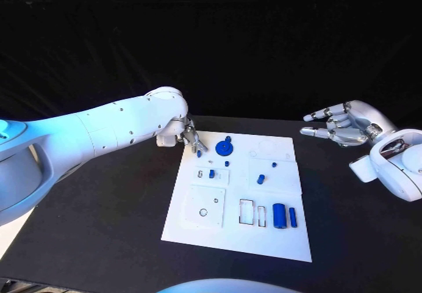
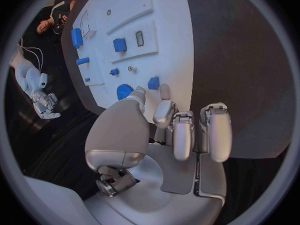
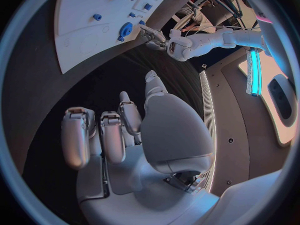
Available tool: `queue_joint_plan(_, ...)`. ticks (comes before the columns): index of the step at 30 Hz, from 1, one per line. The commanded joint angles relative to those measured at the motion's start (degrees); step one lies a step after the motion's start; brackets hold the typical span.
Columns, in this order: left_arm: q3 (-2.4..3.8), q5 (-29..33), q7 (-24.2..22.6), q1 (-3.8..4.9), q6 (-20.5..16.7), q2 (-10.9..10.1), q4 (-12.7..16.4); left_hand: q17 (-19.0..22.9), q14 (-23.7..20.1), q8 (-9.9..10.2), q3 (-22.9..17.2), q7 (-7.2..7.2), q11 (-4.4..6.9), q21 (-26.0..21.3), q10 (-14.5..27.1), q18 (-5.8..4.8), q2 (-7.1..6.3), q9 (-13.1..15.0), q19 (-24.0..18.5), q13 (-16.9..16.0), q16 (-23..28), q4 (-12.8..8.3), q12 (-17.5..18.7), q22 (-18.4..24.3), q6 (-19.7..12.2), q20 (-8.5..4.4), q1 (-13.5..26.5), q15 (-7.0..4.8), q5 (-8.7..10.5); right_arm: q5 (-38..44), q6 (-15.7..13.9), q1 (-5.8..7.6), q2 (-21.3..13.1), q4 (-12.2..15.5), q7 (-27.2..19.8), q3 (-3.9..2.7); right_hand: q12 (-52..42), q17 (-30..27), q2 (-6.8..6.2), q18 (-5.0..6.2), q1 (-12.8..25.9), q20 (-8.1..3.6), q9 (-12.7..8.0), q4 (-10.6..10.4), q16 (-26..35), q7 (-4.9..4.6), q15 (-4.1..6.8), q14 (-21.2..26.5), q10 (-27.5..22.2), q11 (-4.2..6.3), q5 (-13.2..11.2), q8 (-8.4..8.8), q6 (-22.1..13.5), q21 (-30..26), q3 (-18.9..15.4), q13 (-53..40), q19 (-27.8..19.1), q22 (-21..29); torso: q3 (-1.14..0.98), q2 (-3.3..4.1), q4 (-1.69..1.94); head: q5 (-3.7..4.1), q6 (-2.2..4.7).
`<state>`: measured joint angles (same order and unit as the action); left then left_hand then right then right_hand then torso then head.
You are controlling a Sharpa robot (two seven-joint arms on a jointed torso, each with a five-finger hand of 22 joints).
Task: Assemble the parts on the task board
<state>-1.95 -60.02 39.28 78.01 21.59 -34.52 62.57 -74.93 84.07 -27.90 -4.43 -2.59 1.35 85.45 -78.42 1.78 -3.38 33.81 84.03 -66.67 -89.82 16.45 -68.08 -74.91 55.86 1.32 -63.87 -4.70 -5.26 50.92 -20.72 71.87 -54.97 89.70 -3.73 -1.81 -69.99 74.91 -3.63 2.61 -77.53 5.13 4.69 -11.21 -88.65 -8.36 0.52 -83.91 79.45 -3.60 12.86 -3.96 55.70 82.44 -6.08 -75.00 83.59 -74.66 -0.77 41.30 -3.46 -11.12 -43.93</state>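
Left hand (image 1: pixel 186 135) at far left corner of task board (image 1: pixel 268 241), fingertips (image 2: pixel 139 92) closed above small blue peg near blue gear (image 1: pixel 224 147). Right hand (image 1: pixel 344 127) off board, fingers apart, empty.

Left arm (image 1: pixel 105 131), entering from the left edge of the head view: smooth white shell in thick rounded segments, small dark screw dots along the casing, seam lines between sections. Left hand (image 1: pixel 189 137), upper centre: silver metal. Right arm (image 1: pixel 396 165), right edge: white rounded housing with a dark recess near the wrist. Right hand (image 1: pixel 344 125): silver segmented fingers, grey pads.
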Motion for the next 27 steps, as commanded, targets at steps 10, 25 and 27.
queue_joint_plan(10,-0.01,-0.2,-0.4,-0.16,2.1,0.2,0.1,-15.1,5.9,-0.5,-0.9,0.06,0.16,0.4,-0.4,-0.36,0.26,-0.1,3.8,-0.2,-0.2,0.0,-0.6,-9.6,0.8,0.10,-2.0,-0.17,-0.39,0.1,0.7,-0.06,0.1,0.0,-0.3,-0.01,0.0,12.6,0.56,0.66,-0.2,-0.15,0.1,0.1,0.3,-0.05,0.39,-5.5,0.1,0.19,0.3,0.00,0.4,-0.3,-0.2,-0.5,-0.1,0.1,-0.06,-0.01,-0.01,-0.07,-0.14)
queue_joint_plan(25,-0.01,0.7,-0.8,-0.21,1.3,0.2,0.4,-15.1,5.9,-1.3,-4.1,0.54,0.58,0.0,-0.5,-0.26,1.95,0.4,3.6,-0.1,-0.2,-1.4,-0.5,-9.2,0.9,-0.21,-7.5,-0.46,-0.26,0.1,0.7,-0.06,0.1,-0.2,-0.3,-0.01,0.1,12.6,0.59,0.65,-0.3,-0.15,0.1,0.2,0.3,-0.04,0.39,-5.5,0.1,0.19,0.3,0.00,0.4,-0.2,-0.2,-0.5,-0.1,0.1,-0.04,0.00,-0.01,-0.01,-0.23)
queue_joint_plan(27,-0.01,0.8,-0.9,-0.22,0.9,0.2,0.4,-15.1,5.9,-1.4,-4.4,0.58,0.61,0.0,-0.5,-0.25,2.11,0.5,3.6,-0.1,-0.2,-1.6,-0.5,-9.2,0.9,-0.24,-8.1,-0.49,-0.22,0.1,0.8,-0.06,0.1,-0.2,-0.3,-0.01,0.1,12.6,0.59,0.65,-0.3,-0.15,0.1,0.2,0.3,-0.04,0.39,-5.5,0.1,0.19,0.3,0.00,0.4,-0.2,-0.2,-0.5,-0.1,0.1,-0.03,0.00,-0.02,0.00,-0.29)
